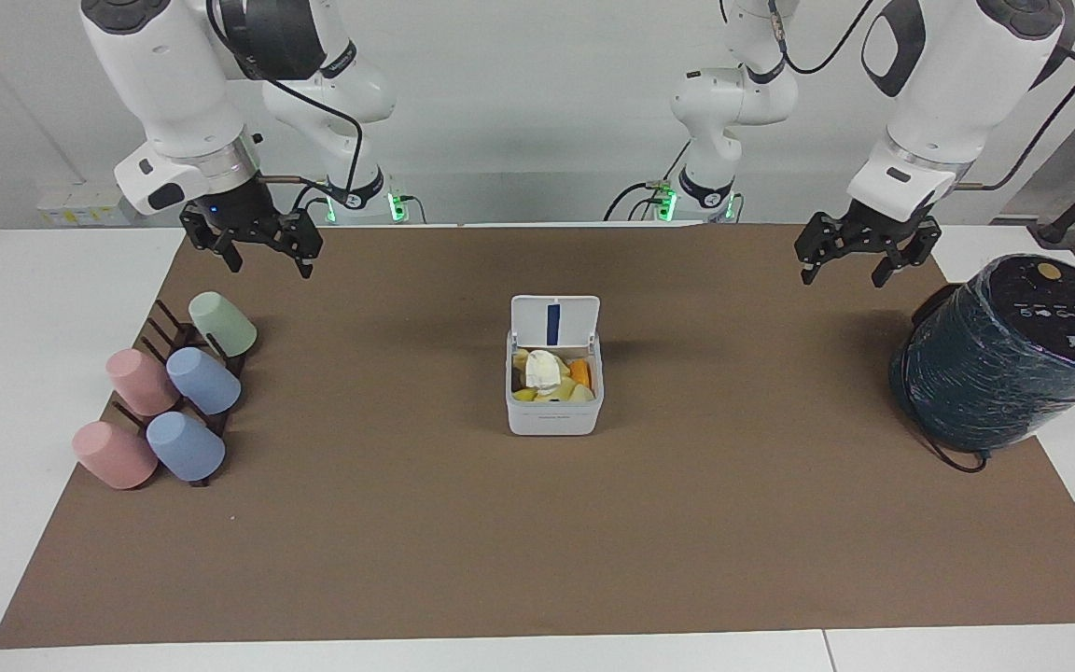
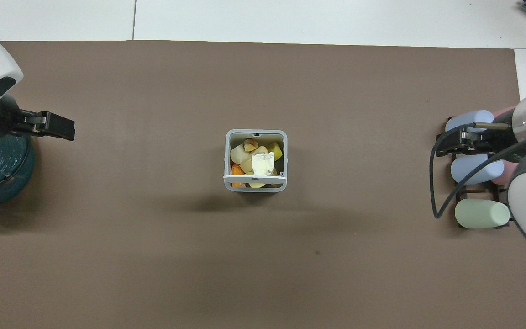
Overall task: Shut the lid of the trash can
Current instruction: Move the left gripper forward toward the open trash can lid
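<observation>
I have the left gripper [image 1: 856, 255] hanging in the air with its fingers spread and nothing between them, over the mat [image 1: 537, 523] at the left arm's end of the table [image 1: 34, 373]. Just beside it and lower, the teal cylinder [image 1: 1004, 364] leans on the mat's edge, wrapped in dark film, a black cord running out from under it. My right gripper [image 1: 262, 245] hangs the same way at the right arm's end, fingers apart and holding nothing, over the mat just above the cup rack [image 1: 185, 338]. Both arms are waiting.

The mat is brown and covers most of the white table. Between the two grippers, well apart from each and slightly nearer the robots than either one's spot over the mat, sits the can [image 1: 553, 392], a small white square box in the middle of the mat. Its lid [image 1: 554, 321] stands open, roughly upright on the hinge at the edge nearest the robots, the blue stripe on its underside showing in the facing view. Inside the can I see scraps [image 2: 254, 162] in pale yellow, orange and white, filling it nearly to the rim.

Below the right gripper, the rack carries five cups on their sides: one green [image 1: 223, 323], two blue [image 1: 202, 380], two pink [image 1: 140, 382].
</observation>
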